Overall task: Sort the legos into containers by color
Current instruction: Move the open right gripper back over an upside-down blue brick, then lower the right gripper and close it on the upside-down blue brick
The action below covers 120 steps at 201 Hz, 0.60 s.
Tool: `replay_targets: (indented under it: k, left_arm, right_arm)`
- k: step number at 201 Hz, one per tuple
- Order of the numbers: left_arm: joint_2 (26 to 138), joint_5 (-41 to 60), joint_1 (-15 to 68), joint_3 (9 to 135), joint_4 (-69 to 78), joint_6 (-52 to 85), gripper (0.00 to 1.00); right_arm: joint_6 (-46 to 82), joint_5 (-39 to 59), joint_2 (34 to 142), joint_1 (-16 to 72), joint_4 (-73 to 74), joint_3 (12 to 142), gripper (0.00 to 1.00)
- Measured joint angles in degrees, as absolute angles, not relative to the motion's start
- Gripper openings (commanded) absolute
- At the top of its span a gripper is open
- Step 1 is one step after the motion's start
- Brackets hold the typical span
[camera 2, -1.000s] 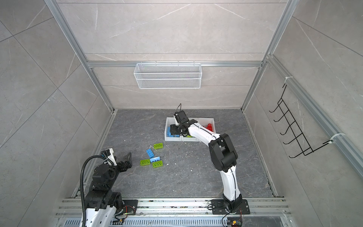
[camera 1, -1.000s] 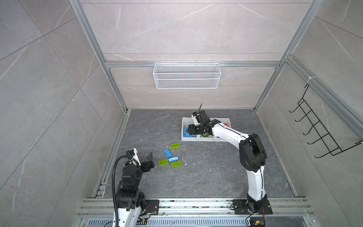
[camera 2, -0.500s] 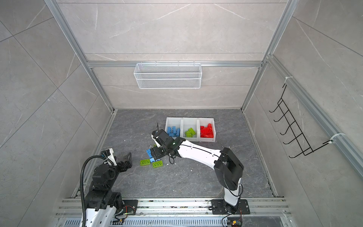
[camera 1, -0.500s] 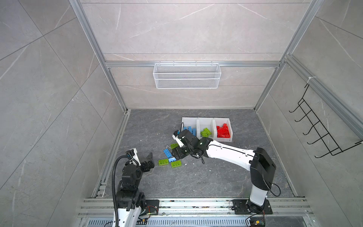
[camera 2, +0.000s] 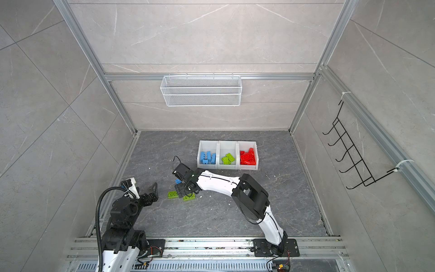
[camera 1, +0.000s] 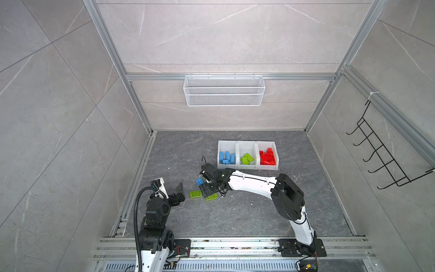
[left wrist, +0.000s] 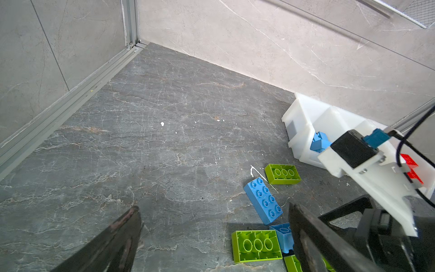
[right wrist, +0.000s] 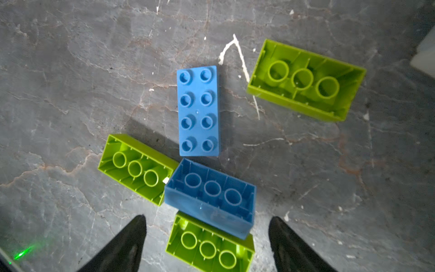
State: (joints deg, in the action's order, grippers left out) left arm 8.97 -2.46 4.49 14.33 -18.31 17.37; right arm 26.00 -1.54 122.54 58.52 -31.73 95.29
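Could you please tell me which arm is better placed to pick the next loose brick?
Probably the right: the right end effector hangs open directly over the upturned blue brick, while the left end effector sits open, off to the side.

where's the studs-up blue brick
The studs-up blue brick lies on the floor left of the white bins in a top view, next to an upside-down blue brick under the right gripper.

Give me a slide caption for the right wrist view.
Open right gripper pointing down at a studs-up blue brick, an upturned blue brick and three upturned green bricks.
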Motion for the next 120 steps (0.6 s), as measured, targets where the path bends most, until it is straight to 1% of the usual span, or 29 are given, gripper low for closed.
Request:
replay_targets:
  k: [39,72,120]
  left_arm:
    - [8.73,-2.46,4.49,14.33,-18.31,17.39,1.00]
    - [8.73,-2.46,4.49,14.33,-18.31,17.37,1.00]
    - [8.62,-2.46,4.49,14.33,-18.33,17.37,1.00]
  right_arm:
    - [26.00,-2.44,125.91,58.61,-33.74,98.32,0.85]
    - [26.00,-4.29,126.13,58.43,-34.83,98.02,0.85]
    - [25.98,-5.23,123.57,55.81,-35.03,92.66,0.88]
